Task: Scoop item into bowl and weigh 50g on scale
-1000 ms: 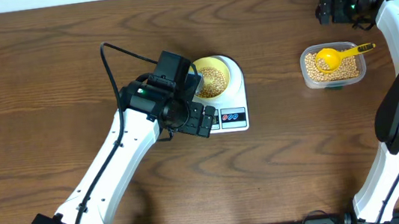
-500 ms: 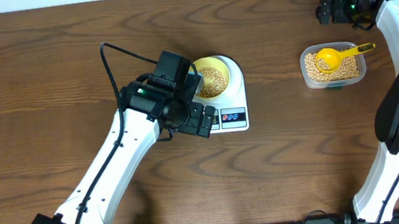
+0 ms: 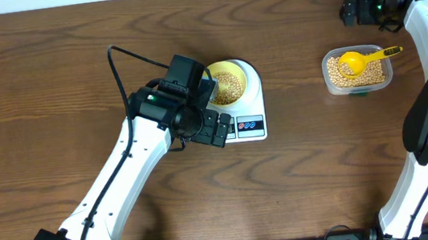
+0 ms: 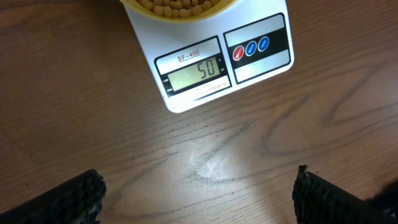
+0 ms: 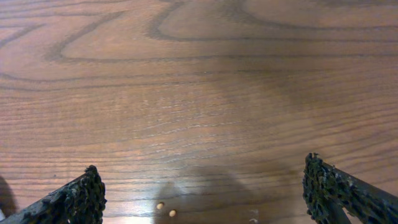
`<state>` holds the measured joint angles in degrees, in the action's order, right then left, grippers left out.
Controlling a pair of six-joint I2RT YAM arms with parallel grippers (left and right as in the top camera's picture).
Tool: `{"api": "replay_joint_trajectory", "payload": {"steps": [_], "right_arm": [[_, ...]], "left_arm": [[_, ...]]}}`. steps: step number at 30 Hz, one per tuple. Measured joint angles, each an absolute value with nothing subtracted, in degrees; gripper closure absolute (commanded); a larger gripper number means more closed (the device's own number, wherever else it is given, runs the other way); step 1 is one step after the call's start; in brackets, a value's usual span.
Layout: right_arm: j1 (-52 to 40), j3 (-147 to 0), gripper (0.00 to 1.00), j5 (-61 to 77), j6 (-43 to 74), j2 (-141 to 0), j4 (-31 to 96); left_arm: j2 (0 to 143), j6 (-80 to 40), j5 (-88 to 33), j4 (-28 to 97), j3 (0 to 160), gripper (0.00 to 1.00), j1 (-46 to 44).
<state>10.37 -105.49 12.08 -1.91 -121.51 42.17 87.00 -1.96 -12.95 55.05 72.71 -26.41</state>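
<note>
The bowl (image 3: 243, 75) of beans (image 3: 228, 86) sat on the scale (image 3: 252, 124), which read 50, just beyond the left tool (image 4: 198, 198), spread wide and empty. The right tool (image 5: 202, 196), likewise spread and empty, hung far right.

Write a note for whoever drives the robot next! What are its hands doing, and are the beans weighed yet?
Left gripper: open, empty, hovering just in front of the scale.
Right gripper: open, empty, over bare table beyond the tub.
Things: the bowl sits on the scale with beans in it. The scoop lies in the tub.
Done: the display reads 50, so the weighing looks finished.
Left: probably nothing, except two stray beans lying near the right gripper.
</note>
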Motion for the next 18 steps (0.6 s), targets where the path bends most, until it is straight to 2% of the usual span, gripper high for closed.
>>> {"api": "replay_joint_trajectory", "payload": {"steps": [11, 18], "right_arm": [[12.3, -104.6, 0.01, 12.0, -1.9, -121.5, 43.0], [14.2, -96.4, 0.01, 13.4, -1.0, -121.5, 46.8]], "left_arm": [[87.0, -2.0, -13.0, 55.0, 72.7, 0.02, -26.4], [87.0, -2.0, -12.9, 55.0, 72.7, 0.02, -26.4]]}}
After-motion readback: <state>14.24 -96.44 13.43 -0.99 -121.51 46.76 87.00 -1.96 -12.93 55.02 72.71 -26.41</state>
